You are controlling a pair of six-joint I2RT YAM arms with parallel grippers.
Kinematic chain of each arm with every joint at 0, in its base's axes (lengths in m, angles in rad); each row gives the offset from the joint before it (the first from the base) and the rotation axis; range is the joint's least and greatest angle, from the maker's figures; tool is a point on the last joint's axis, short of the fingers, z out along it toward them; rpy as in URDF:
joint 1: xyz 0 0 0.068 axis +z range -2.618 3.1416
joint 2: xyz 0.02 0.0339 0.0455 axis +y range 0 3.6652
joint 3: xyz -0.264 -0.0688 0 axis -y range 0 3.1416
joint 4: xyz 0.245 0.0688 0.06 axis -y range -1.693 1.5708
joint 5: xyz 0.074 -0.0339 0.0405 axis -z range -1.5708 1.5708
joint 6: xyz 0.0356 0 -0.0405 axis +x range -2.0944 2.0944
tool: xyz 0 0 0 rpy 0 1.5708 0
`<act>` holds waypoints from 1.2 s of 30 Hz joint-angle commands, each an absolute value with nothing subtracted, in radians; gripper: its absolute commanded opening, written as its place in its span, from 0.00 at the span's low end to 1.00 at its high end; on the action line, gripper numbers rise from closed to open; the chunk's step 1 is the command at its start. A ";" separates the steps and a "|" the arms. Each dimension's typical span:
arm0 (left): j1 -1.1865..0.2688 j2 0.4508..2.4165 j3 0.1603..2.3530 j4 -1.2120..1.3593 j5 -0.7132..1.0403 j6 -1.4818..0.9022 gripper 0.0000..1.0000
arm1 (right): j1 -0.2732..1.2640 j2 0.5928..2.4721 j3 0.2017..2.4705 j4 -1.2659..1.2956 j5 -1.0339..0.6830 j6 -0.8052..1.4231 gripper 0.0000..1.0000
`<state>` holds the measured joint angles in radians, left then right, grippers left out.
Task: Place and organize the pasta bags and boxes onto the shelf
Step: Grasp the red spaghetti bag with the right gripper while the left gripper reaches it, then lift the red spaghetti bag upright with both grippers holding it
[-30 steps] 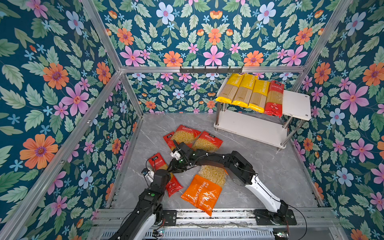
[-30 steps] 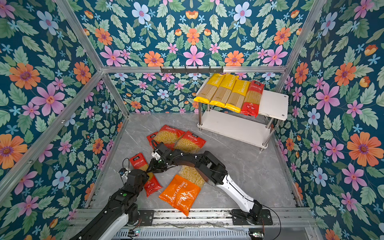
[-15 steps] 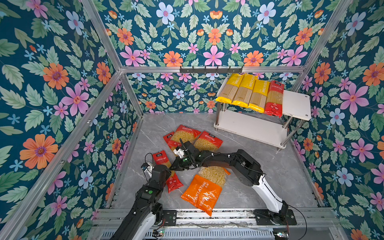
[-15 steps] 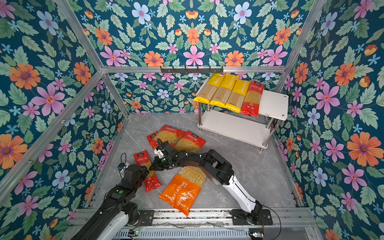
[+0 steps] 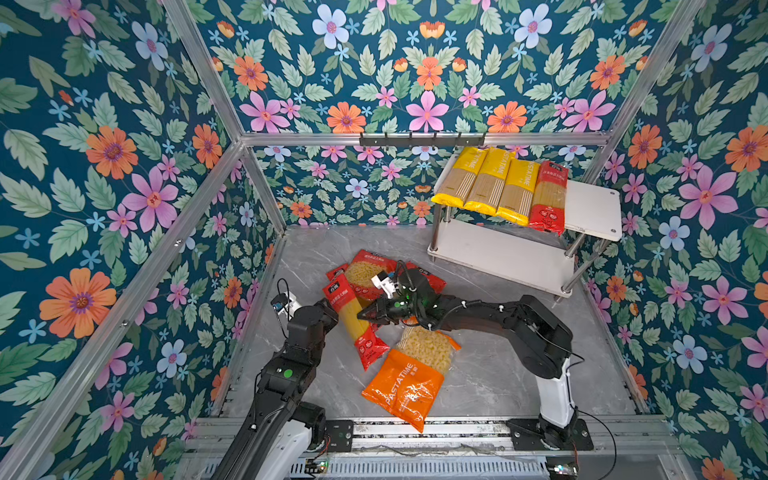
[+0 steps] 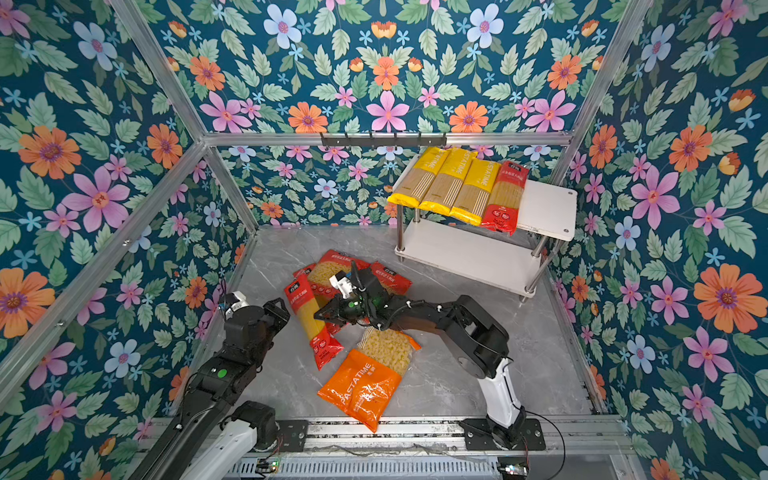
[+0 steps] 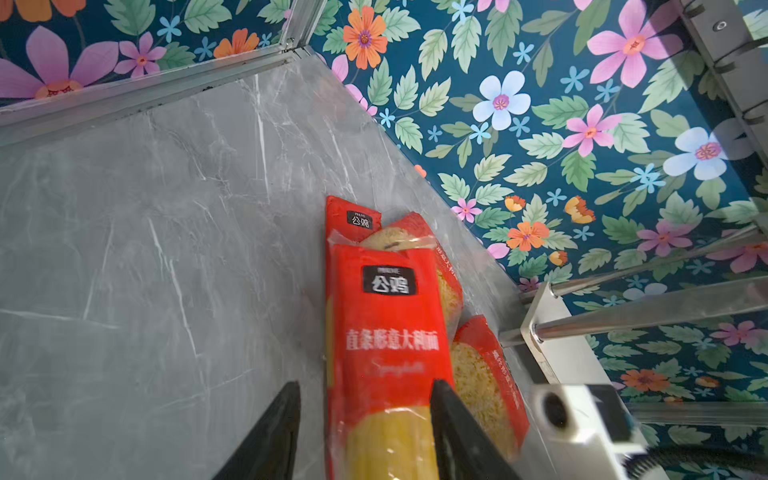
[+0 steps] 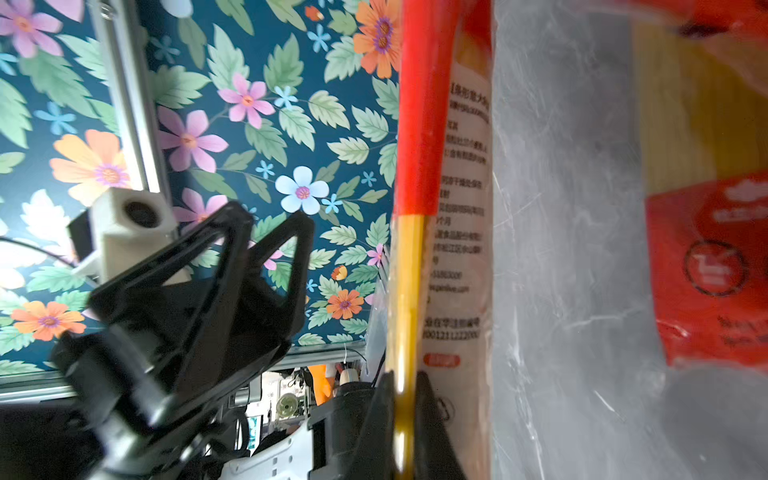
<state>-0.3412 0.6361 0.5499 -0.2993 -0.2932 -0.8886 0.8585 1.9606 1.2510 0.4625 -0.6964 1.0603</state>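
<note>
Worktop (image 5: pixel 478 382): grey marble-look slab.
Shelf (image 5: pixel 498 257), far right corner of the worktop: two white boards on chrome posts.
Top board (image 5: pixel 590 208): three yellow spaghetti packs (image 5: pixel 486 183) and one red spaghetti pack (image 5: pixel 548 195), side by side, near ends overhanging the front edge.
Worktop, left of centre: two red macaroni bags (image 5: pixel 365 272), side by side; upper red pack (image 5: pixel 351 316) over lower red pack (image 8: pixel 706 270); orange macaroni bag (image 5: pixel 409 382) just beside them, nearest the front.
</note>
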 commanded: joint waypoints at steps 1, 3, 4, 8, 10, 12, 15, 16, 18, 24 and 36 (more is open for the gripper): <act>-0.344 0.672 0.532 -0.182 -0.197 -0.853 0.55 | 0.824 1.856 1.138 0.591 -0.661 1.046 0.02; -0.344 0.716 0.505 -0.085 -0.102 -0.857 0.56 | 0.805 1.792 1.047 0.570 -0.595 1.049 0.02; -0.345 0.743 0.488 -0.027 -0.048 -0.866 0.56 | 0.797 1.759 1.005 0.542 -0.552 1.053 0.02; -0.412 0.844 0.445 0.164 0.049 -0.889 0.57 | 0.791 1.670 0.879 0.461 -0.419 1.062 0.02; -0.488 0.905 0.440 0.224 0.019 -0.879 0.58 | 0.791 1.667 0.825 0.467 -0.373 1.078 0.02; -0.543 0.965 0.435 0.285 0.017 -0.878 0.58 | 0.786 1.667 0.796 0.464 -0.369 1.093 0.03; -0.583 1.045 0.421 0.369 0.045 -0.904 0.58 | 0.763 1.688 0.765 0.461 -0.421 1.128 0.10; -0.589 1.063 0.413 0.393 0.058 -0.913 0.58 | 0.749 1.692 0.742 0.486 -0.448 1.143 0.15; -0.594 1.083 0.405 0.412 0.070 -0.922 0.58 | 0.714 1.691 0.694 0.554 -0.501 1.170 0.24; -0.592 1.096 0.328 0.491 0.123 -0.963 0.57 | 0.642 1.710 0.636 0.655 -0.688 1.189 0.46; -0.592 1.198 0.234 0.677 0.232 -1.066 0.57 | 0.658 1.760 0.618 0.702 -0.686 1.188 0.49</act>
<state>-0.5934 1.1885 0.2314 0.5964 0.2062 -1.0470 0.6518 1.7542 0.6178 0.7212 -0.6739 1.1751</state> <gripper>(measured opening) 0.571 0.486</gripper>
